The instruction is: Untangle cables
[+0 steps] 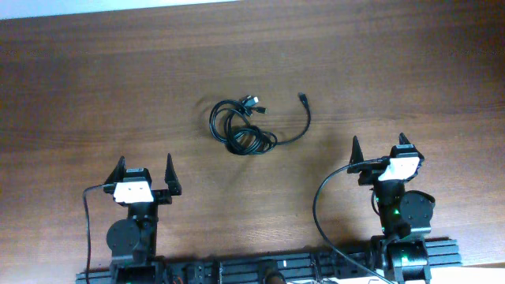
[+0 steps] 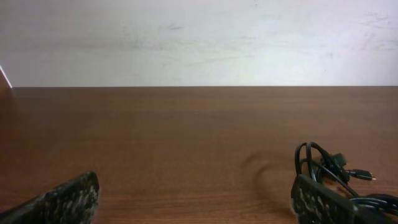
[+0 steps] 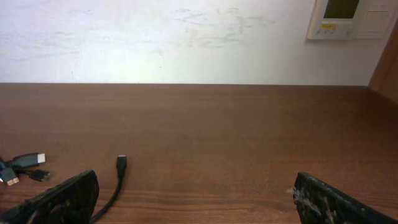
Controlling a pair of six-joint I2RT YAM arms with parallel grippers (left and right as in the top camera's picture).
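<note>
The cables (image 1: 241, 126) lie as a looped black bundle in the middle of the wooden table, with small plugs at the top and one strand curving right to a plug (image 1: 302, 98). My left gripper (image 1: 144, 172) is open and empty, near and left of the bundle. My right gripper (image 1: 381, 150) is open and empty, right of it. In the left wrist view the bundle (image 2: 333, 167) shows behind my right finger. In the right wrist view the loose plug (image 3: 121, 163) shows between the open jaws (image 3: 196, 196), with more plugs (image 3: 25, 167) at far left.
The wooden table (image 1: 95, 87) spreads wide around the bundle. Thick black arm cables (image 1: 319, 209) hang by the right arm base. A white wall with a wall panel (image 3: 351, 18) stands beyond the table's far edge.
</note>
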